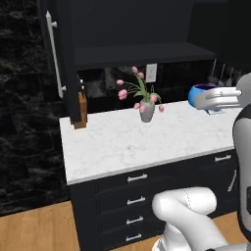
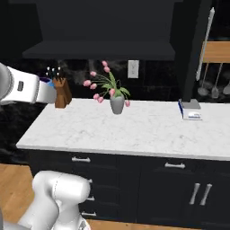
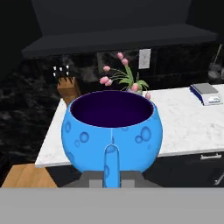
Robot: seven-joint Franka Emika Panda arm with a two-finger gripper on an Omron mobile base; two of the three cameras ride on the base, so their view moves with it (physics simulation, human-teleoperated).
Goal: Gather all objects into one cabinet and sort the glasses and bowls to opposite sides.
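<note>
My gripper (image 3: pixel 111 180) is shut on the handle of the small bright blue bowl (image 3: pixel 112 131), which is upright with a dark inside. In the left base view the gripper (image 1: pixel 210 98) holds the blue bowl (image 1: pixel 198 92) above the right end of the counter. The right base view has a sliver of the bowl (image 2: pixel 45 81) behind my forearm at the left. Above the counter the black cabinet stands open, its dark shelf (image 1: pixel 137 54) bare and its doors (image 1: pixel 66 59) swung out to the left and right. The glasses are out of view.
On the white marble counter (image 1: pixel 122 142) stand a grey vase of pink flowers (image 1: pixel 146 110), a wooden knife block (image 1: pixel 81 110) at the left and a small flat scale (image 2: pixel 191 110) at the right. Black drawers (image 1: pixel 137 196) run below. Utensils (image 2: pixel 215 85) hang at the far right.
</note>
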